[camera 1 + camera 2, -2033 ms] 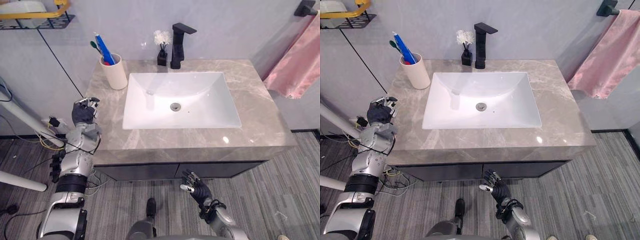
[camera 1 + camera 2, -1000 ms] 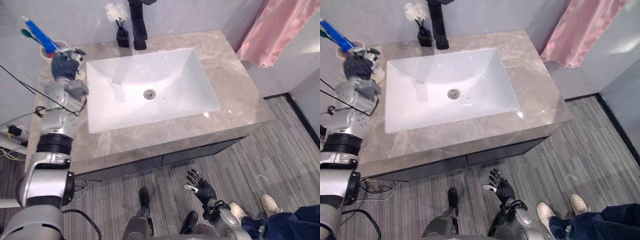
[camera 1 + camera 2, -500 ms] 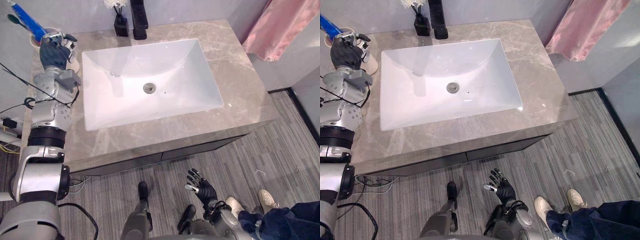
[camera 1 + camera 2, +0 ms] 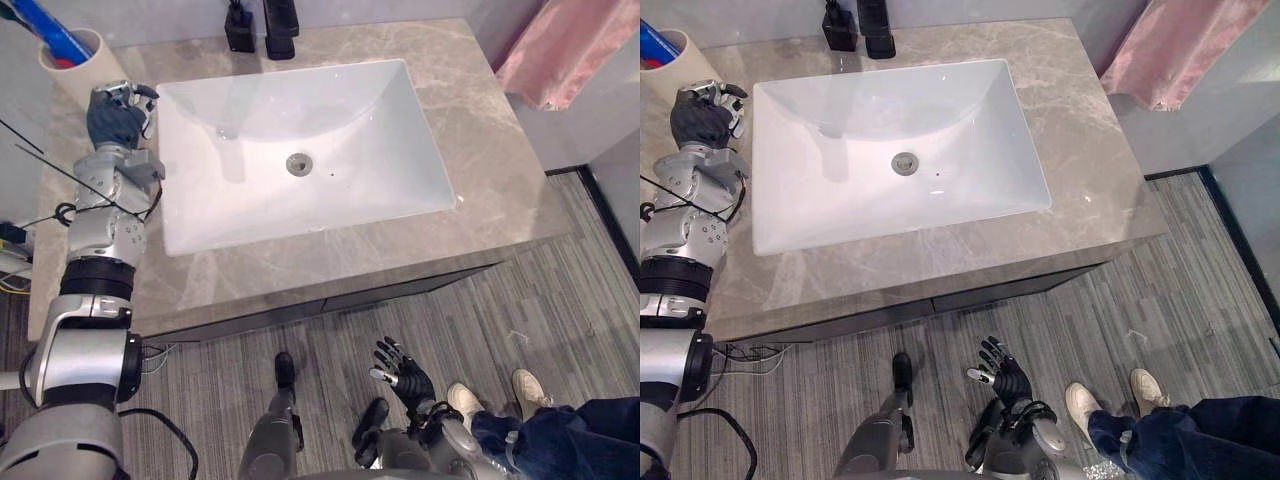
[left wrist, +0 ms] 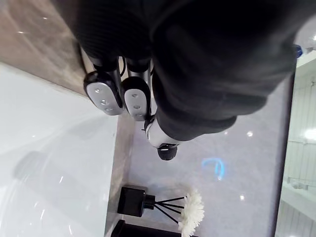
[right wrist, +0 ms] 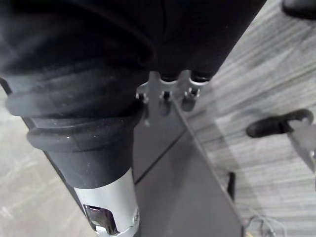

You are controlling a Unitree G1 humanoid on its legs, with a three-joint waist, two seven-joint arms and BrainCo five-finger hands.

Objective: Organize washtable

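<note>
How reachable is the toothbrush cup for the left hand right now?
Likely yes. The left hand is over the countertop, close by the cup at the left rim of the sink, and nothing stands between them. A short move toward the wall should do.

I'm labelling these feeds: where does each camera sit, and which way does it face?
Left eye view: on the head, looking down on the washtable and sink; left hand by the cup, right hand over the floor.
Right eye view: beside it, sharing the same scene and hands.
Left wrist view: along the left hand towards the diffuser behind the sink.
Right wrist view: along the right hand towards the cabinet front and floor.
</note>
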